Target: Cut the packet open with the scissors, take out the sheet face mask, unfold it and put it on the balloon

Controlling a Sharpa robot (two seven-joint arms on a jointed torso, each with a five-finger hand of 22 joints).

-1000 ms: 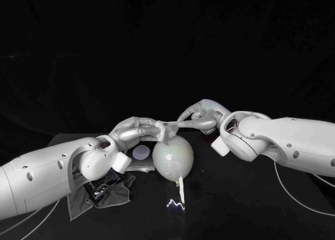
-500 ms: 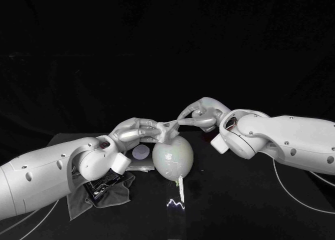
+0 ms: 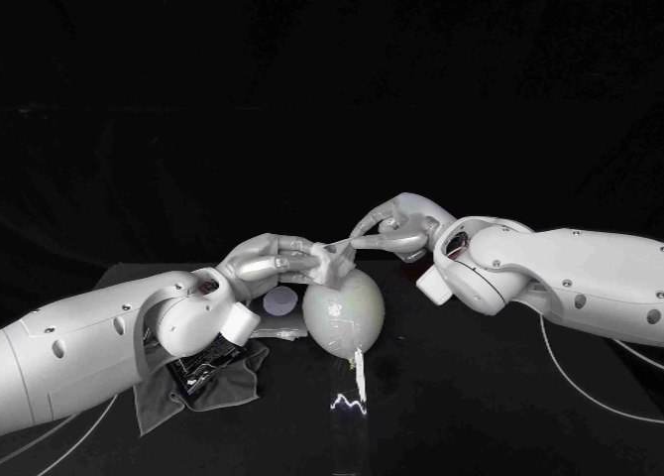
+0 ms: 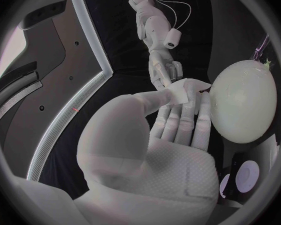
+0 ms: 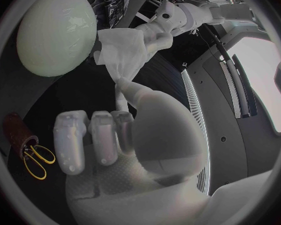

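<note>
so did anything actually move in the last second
Barely. The right hand and its arm shifted very slightly; nothing was taken hold of or let go. It and the left hand still pinch the folded sheet mask between them just above the balloon, which stayed put, as did the dark cloth.

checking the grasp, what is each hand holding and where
The folded sheet mask, near the balloon: left hand pinches one end, right hand the opposite end.
</note>
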